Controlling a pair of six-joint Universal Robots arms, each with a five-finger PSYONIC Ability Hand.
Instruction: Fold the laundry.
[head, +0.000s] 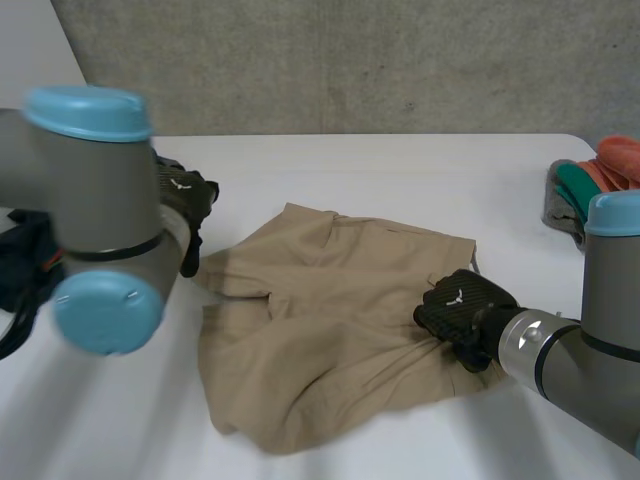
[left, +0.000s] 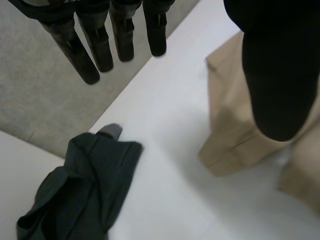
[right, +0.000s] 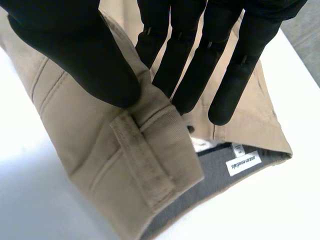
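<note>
Near the tabletop's edge lies a dark garment (left: 85, 195). The left hand (head: 186, 203) hangs beside it, fingers straight and holding nothing. Mid-tabletop sit the khaki shorts (head: 320, 320) — the right hand (head: 460, 310) pinches their waistband — and coloured clothes (head: 600, 185) lie at the right edge.

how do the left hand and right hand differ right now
The right hand pinches the waistband of the tan shorts between thumb and fingers; the left hand holds nothing, fingers straight. The right hand is on the cloth; the left hand is at the opposite side, by a leg hem. Both are black.
</note>
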